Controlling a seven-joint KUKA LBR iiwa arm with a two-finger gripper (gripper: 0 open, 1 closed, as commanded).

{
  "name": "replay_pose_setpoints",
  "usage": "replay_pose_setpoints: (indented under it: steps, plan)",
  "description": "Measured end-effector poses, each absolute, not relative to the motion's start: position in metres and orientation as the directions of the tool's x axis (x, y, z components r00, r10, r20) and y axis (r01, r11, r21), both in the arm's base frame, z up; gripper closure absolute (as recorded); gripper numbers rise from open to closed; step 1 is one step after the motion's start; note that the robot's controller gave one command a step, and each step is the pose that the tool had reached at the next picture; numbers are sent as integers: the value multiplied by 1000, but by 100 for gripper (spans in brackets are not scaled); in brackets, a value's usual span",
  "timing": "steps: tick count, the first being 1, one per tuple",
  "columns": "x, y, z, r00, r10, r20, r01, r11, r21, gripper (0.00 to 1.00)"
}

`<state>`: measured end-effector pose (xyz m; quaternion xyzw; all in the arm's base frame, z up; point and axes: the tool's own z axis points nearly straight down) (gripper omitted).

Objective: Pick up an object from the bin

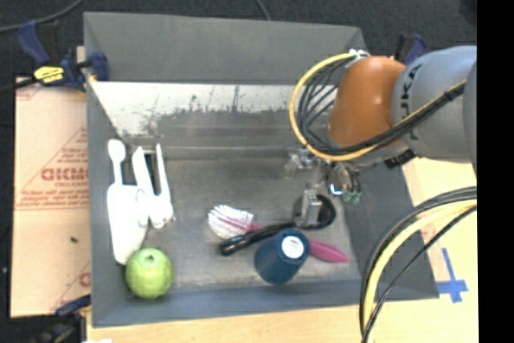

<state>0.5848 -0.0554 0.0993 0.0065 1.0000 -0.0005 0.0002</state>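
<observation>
My gripper (314, 206) hangs low over the bin's right side, below the arm's orange cover. Just under and left of it lies a dish brush (241, 234) with a pink and white bristle head and a pink handle that sticks out to the right, with a separate black utensil across it. A dark blue round container (275, 262) with a white cap lies across the brush handle, right below the gripper. Nothing shows between the gripper's tips.
A green apple (149, 272) sits in the bin's front left corner. Along the left wall lie white plastic utensils (132, 201), one long scoop-like piece and a narrower one beside it. The arm and its yellow and black cables hang over the right rim.
</observation>
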Motion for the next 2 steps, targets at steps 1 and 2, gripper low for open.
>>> replay_pose_setpoints:
  steps: [1, 2]
  plan:
    - [549, -23, 72, -999, -47, -5, -47, 999, -3, 0]
    - [550, -23, 72, -999, -47, -6, -47, 999, -2, 0]
